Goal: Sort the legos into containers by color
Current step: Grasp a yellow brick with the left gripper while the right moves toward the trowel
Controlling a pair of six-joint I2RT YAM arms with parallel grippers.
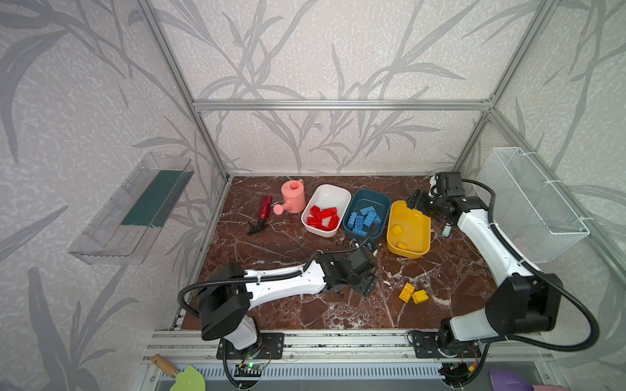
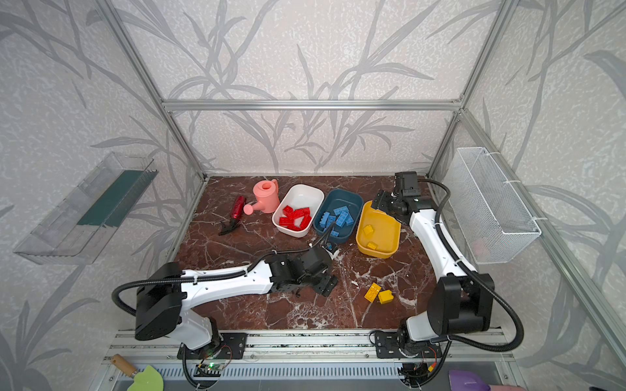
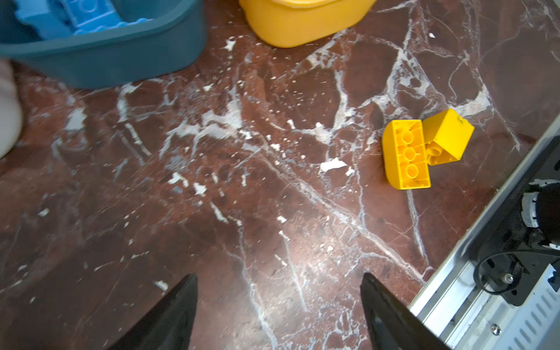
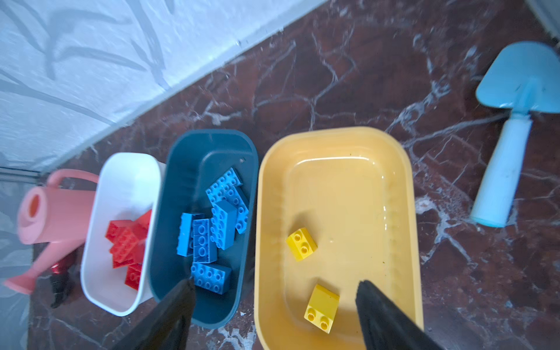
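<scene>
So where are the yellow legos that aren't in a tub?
In a top view, both legos lie touching on the table, front right, nearer the camera than the yellow tub.

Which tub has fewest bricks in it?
The yellow rounded-rectangular plastic tub: just two yellow studded bricks inside, while the white plastic tub and dark teal plastic tub each hold a heap.

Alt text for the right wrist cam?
The open right gripper hangs over a yellow tub holding two yellow bricks. Beside it, a teal tub holds blue bricks and a white tub red bricks; a pink watering can and a light blue trowel flank the row.
</scene>
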